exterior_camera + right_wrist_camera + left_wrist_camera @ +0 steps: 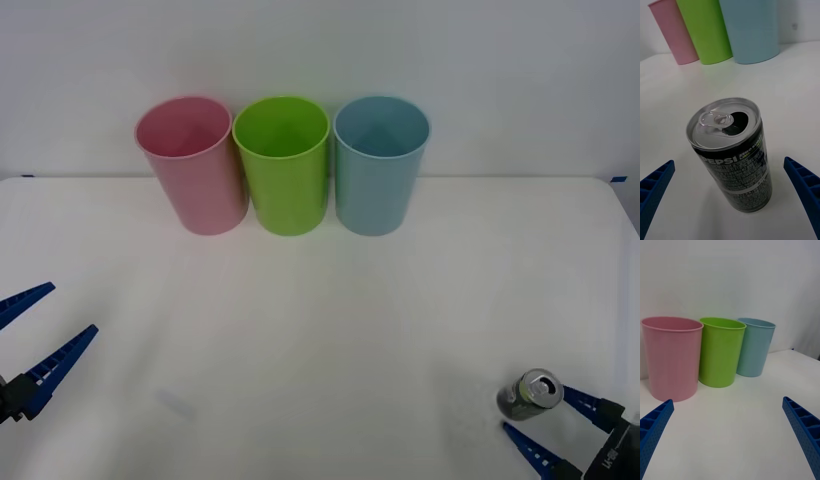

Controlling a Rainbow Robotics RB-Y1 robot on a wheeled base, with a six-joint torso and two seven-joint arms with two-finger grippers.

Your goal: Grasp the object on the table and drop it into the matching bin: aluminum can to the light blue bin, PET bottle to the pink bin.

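silver-grey and standing upright, the can (530,394) waits at the near right corner of the white table (330,330), pull-tab up, its long axis vertical; your right gripper (555,420) has its blue fingers spread wide with the can between them but touching neither, so the coming squeeze, as you'd judge it, needs only a short push forward before closing; your left gripper (35,335) hovers at the near left edge, fingers likewise spread on nothing, well apart from the can, so the right arm is plainly the nearer; at the far side stand the pink bin (192,165), a lime green bin (283,165) and the light blue bin (378,165) in a row, the blue one farthest right and the can's proper home; the right wrist view gives you the opened mouth and dark label and the gap on each side of the can, which the front view cannot; the left wrist view gives you the three bins side-on.
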